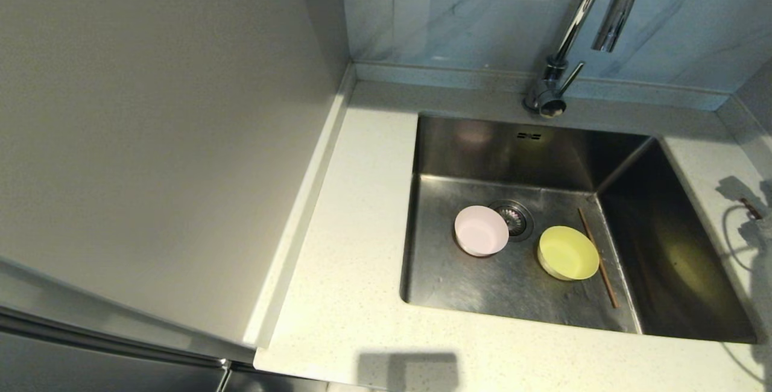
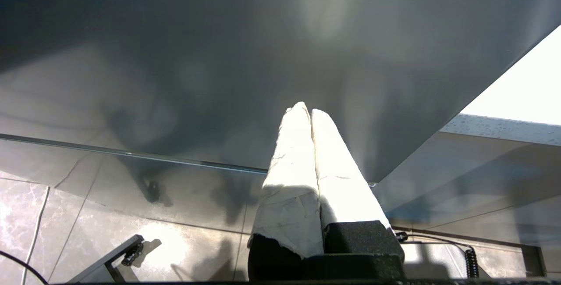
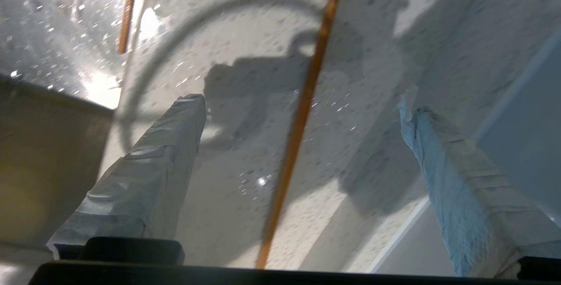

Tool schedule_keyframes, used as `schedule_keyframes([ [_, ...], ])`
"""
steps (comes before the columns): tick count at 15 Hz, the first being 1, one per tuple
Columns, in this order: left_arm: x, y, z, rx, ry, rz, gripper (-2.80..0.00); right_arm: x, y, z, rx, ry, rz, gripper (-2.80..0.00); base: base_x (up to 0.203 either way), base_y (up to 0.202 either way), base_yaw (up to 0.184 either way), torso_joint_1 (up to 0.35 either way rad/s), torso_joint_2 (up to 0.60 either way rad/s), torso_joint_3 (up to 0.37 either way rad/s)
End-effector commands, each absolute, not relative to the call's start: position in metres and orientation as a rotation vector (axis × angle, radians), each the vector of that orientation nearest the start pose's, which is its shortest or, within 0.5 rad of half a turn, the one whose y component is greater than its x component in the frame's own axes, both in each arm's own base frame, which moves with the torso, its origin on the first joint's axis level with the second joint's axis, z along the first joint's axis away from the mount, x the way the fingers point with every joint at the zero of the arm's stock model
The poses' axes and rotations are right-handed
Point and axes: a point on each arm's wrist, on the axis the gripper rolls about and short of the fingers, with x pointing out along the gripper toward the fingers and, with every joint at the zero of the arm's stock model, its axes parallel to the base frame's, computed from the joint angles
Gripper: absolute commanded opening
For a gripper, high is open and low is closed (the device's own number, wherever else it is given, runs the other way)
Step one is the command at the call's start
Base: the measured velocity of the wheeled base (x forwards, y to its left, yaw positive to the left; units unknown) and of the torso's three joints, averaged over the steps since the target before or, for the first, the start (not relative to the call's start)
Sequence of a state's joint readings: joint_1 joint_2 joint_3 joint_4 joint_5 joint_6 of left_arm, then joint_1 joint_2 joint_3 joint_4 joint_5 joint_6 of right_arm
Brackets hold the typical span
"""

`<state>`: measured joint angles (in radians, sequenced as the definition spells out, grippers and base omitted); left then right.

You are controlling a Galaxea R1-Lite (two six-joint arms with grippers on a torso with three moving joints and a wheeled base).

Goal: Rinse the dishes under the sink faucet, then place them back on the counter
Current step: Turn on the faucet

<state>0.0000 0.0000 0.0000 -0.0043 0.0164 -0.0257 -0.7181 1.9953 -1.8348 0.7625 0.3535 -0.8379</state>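
Faucet (image 1: 582, 24) top cut off — 1 chopstick (image 1: 598, 258) partly behind yellow-green bowl (image 1: 567, 252)

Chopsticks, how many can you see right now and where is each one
2. One chopstick lies on the sink floor beside the yellow-green bowl. The other chopstick lies on the counter, between the open right gripper's fingers.
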Motion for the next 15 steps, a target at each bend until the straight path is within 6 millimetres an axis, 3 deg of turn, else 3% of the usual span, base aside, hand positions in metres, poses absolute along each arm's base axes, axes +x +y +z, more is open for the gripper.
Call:
schedule_keyframes([
  [1,-0.023,0.0004,0.0759,-0.026,-0.008,0.017,-2.8,0.2866,-0.2399,0.2363,-0.326,0.848,0.013,0.0,0.0,0.0,0.0,0.0,0.0,0.0],
  [15,-0.023,0.0004,0.0759,-0.026,-0.008,0.017,-2.8,0.2917,-0.2464,0.234,-0.374,0.87,-0.048,0.0,0.0,0.0,0.0,0.0,0.0,0.0],
])
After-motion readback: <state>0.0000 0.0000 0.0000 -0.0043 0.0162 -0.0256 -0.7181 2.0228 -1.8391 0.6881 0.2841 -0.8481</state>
